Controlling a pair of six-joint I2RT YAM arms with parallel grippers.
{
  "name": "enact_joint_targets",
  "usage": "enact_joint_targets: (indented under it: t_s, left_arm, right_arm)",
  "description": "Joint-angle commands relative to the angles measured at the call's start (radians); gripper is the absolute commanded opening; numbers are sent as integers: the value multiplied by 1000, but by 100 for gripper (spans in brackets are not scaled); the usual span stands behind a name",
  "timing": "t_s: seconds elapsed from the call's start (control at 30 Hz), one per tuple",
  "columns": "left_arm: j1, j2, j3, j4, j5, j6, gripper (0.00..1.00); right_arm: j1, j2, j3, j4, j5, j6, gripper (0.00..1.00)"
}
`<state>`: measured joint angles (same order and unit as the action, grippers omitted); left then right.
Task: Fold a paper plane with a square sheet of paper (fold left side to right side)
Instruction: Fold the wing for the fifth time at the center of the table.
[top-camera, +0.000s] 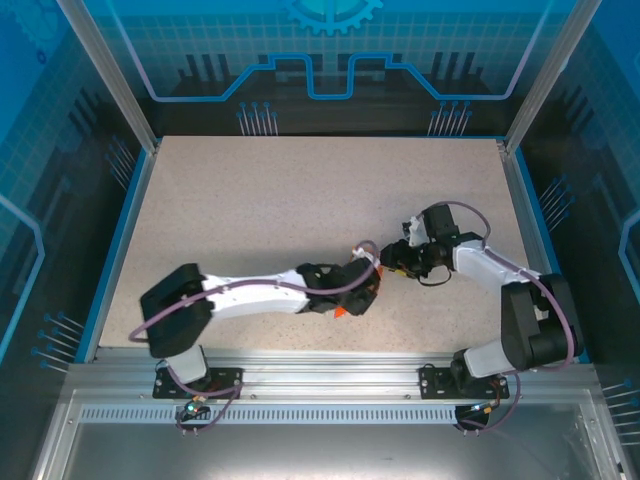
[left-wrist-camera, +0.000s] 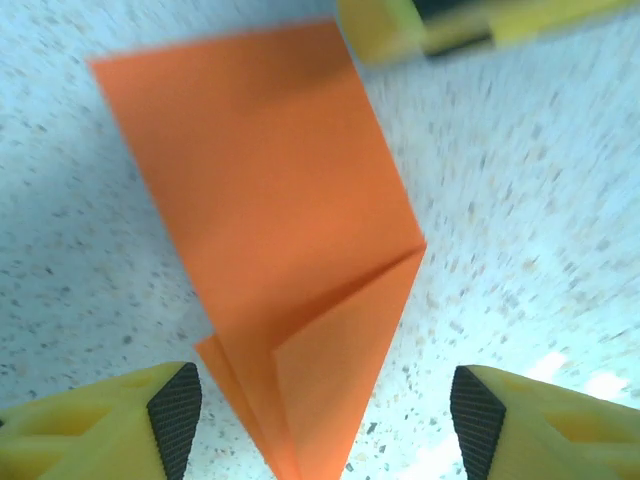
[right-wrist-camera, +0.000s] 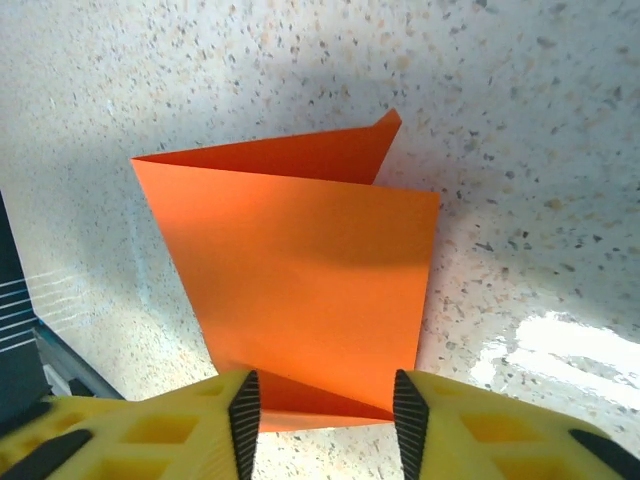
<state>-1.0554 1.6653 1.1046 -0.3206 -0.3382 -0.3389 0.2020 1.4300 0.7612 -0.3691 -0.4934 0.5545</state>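
Speckled beige tabletop (top-camera: 250, 210), edged in blue, sits inside an aluminium frame with blue-patterned walls behind. Both arms reach inward and meet a little toward 5 o'clock from the table's middle, the left gripper (top-camera: 366, 283) and right gripper (top-camera: 392, 264) just beside each other. A sliver of the orange paper (top-camera: 343, 311) peeks out under the left wrist, at 6 o'clock from it. From the left wrist view, the orange paper (left-wrist-camera: 270, 190) lies flat on the table as a folded, creased shape: a broad end at 11 o'clock and a narrow point at 6 o'clock, with a diagonal crease running out toward 3 o'clock. The left gripper (left-wrist-camera: 320, 420) stands wide open, its black pads apart on either side of that point and not touching it. A blurred yellow finger of the right gripper (left-wrist-camera: 395, 28) sits at 12 o'clock, by the paper's far edge. From the right wrist view, the orange paper (right-wrist-camera: 300, 270) shows a large folded panel with a flap tip poking up at 1 o'clock. The right gripper (right-wrist-camera: 322, 410) has its pads parted, the paper's near edge lying between them at 6 o'clock.
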Motion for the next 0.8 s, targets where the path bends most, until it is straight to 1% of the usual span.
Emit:
enact_joint_targets:
  t_s: [0.0,0.13,0.23,0.3,0.33,0.43,0.5,0.6,0.67,0.77]
  left_arm:
    - [84,-46,-78,84,159,-78,73]
    - [162,-36,-136,165,337,-103,75]
    - [200,-3,-161,217,402,-124,76]
    - [216,24,-165,229,417,-129,76]
    - [224,39,-166,240,441,-129,76]
    - [230,77,-165,292,525,-129,76]
    - [230,99,-155,296,544,-126,74]
    - [233,115,-141,280,537,-121,69]
    - [240,126,-137,269,528,-120,61]
    - [257,130,-148,285,531,-129,46]
  right_arm:
    - [-14,-29,-3,-22,13,-45,49]
    - [-19,-42,-17,-14,12,-53,54]
    - [-26,-49,-25,-13,5,-60,58]
    - [-32,-54,-30,-10,-4,-63,60]
    - [-34,-58,-32,-8,-10,-66,60]
    - [-41,-59,-37,-5,-27,-76,61]
    - [-45,-57,-40,-3,-32,-81,61]
    - [-50,-45,-52,18,-43,-84,61]
    - [-49,-29,-57,32,-56,-80,61]
    - [-49,-6,-63,62,-81,-77,61]
